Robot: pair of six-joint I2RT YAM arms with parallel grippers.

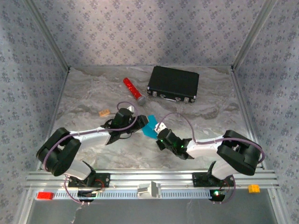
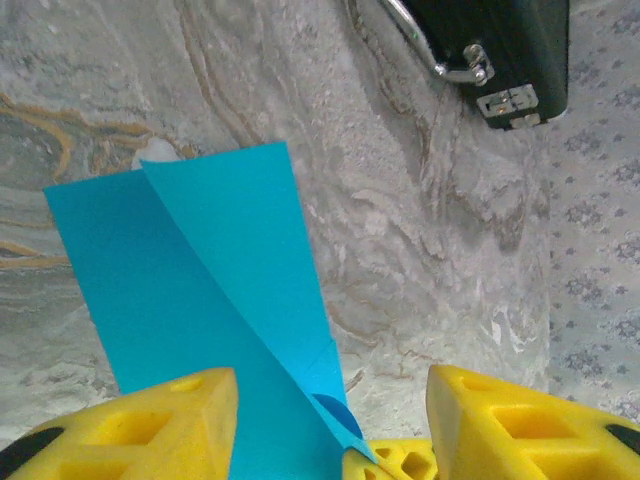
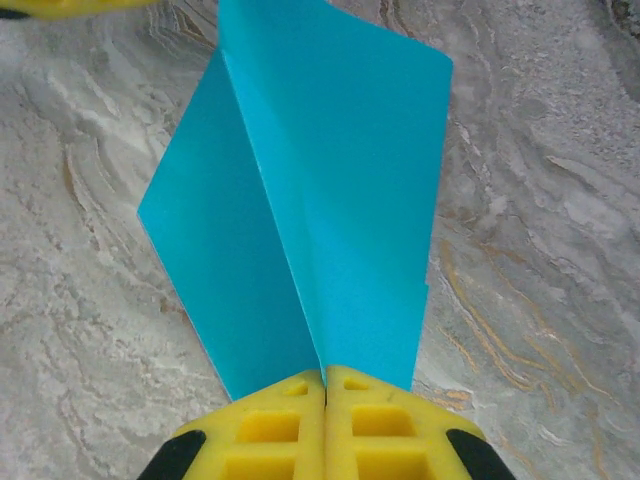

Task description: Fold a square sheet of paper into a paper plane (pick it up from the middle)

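1. Landmark at the far side of the grey marbled tabletop: black rectangular hard case with metal latches, lying flat.
2. Just left of the case, apart from it: red cylinder with a silvery end, lying at a slant.
3. Further left of the case and nearer the arms: small tan block, alone on the marble.
4. Well nearer than the case, on the slotted rail by the arm bases: small red brick toward the left, small orange brick toward the right.
5. Bare marble between the case and the grippers; in the left wrist view, a latched corner of the case up at the right.
6. In front of the case, about level with its left end: thin bright cyan-blue paper sheet, caught between the two grippers.
7. Left gripper: yellow fingers parted roughly halfway, the paper sheet passing through the gap close beside the left finger, not clamped.
8. Right gripper: yellow fingers pressed tight together, pinching the narrow end of the paper sheet.
9. Look of the paper sheet: plain and unprinted, folded along one sharp lengthwise crease starting at the pinched end, two flat panels spreading from it and widening away from the right gripper.
10. Unclear whether any edge touches the marble.
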